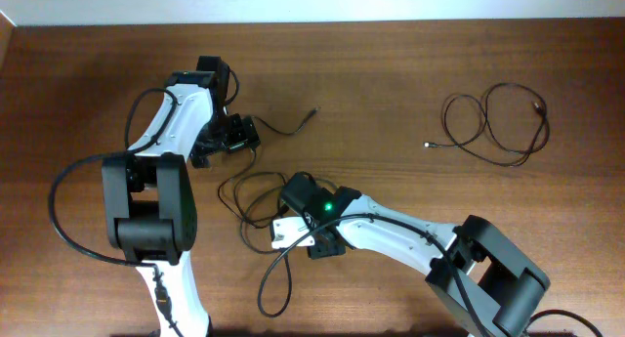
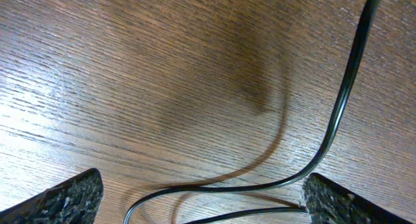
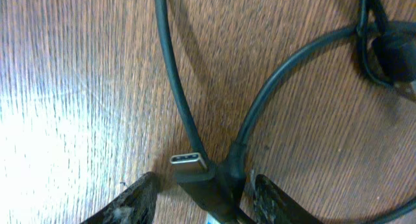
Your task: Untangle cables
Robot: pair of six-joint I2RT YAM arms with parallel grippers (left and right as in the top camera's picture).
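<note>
A tangle of thin black cables (image 1: 246,198) lies at the table's middle left. One strand runs up to my left gripper (image 1: 237,135) and on to a small plug (image 1: 313,111). In the left wrist view the left gripper (image 2: 201,198) is wide open, with two strands of cable (image 2: 338,113) lying between its fingers on the wood. My right gripper (image 1: 293,192) sits over the tangle. In the right wrist view it (image 3: 208,191) is closing around a USB-C plug (image 3: 195,169) and the cable (image 3: 260,113) beside it.
A separate black cable (image 1: 493,127) lies in loose loops at the back right, apart from both arms. The thicker arm cables (image 1: 59,215) loop along both arms. The table's far edge (image 1: 312,21) meets a white wall.
</note>
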